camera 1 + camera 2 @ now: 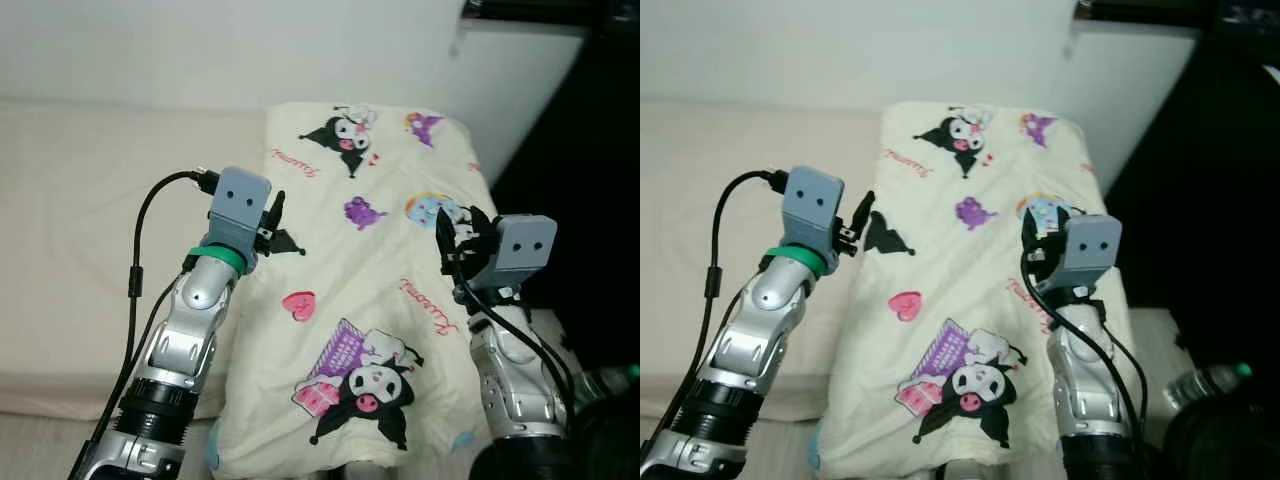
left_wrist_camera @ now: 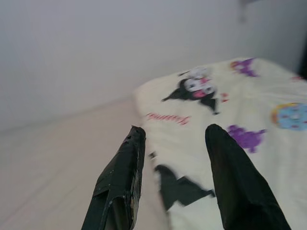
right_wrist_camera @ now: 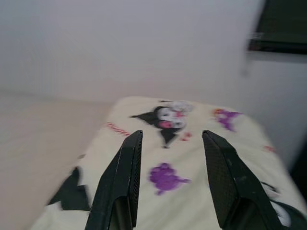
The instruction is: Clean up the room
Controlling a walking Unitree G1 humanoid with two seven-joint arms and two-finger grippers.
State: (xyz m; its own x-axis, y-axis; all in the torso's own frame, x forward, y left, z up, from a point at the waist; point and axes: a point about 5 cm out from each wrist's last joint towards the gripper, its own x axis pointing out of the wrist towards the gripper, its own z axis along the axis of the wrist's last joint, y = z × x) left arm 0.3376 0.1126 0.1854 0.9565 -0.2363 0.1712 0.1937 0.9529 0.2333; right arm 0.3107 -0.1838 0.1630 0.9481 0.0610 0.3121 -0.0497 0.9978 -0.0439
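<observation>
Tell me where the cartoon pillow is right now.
The pillow lies on the bed ahead, between the open left gripper and right gripper, its far end near the white wall.

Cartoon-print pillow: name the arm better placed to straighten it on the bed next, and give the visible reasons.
Neither clearly, with a slight lean to the left. The left gripper is open at the pillow's left edge by the bed; the right gripper is open over its right side.
</observation>
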